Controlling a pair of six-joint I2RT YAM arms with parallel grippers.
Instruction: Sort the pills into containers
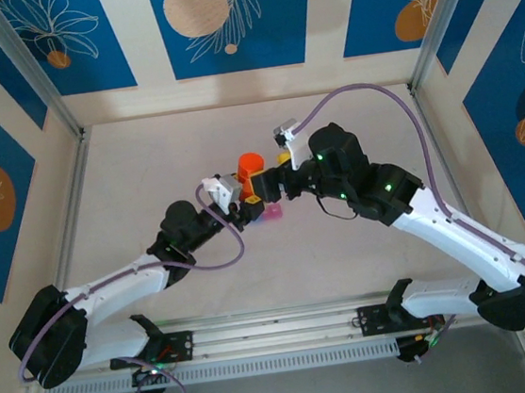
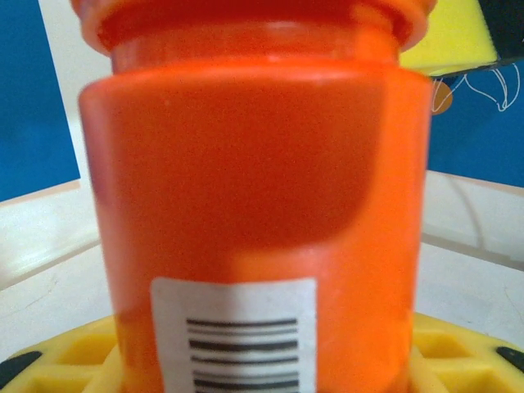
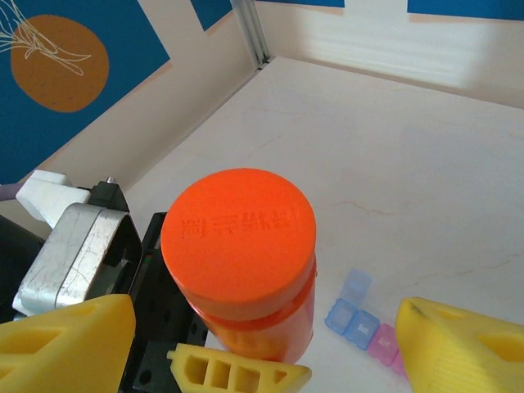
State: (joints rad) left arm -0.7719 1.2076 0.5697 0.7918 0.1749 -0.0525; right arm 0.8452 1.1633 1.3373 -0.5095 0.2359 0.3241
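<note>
Top view: left gripper [image 1: 246, 199] sits against the left side of the orange bottle [image 1: 250, 167], but its fingertips are too small there to read. Left wrist view is close up on the bottle wall and its barcode label [image 2: 234, 332], with yellow fingers [image 2: 59, 360] pressed in at both lower sides, so this gripper is clamped on the bottle. The bottle's top and base are cut off here. A yellow pad [image 2: 446, 37] sits right of the bottle's neck; can't tell whose. Right wrist view looks down on the bottle's cap [image 3: 237, 233], upright above the table [image 3: 393, 164]. The containers [image 3: 359, 321] lie just right of the bottle's base, apart from it, with the blue lid raised. Their pink end is partly hidden behind a yellow finger [image 3: 463, 348]. Right gripper [image 1: 278, 185] is right of the bottle, its fingers spread wide on either side of the cap, touching nothing. The containers lie under its right finger.
</note>
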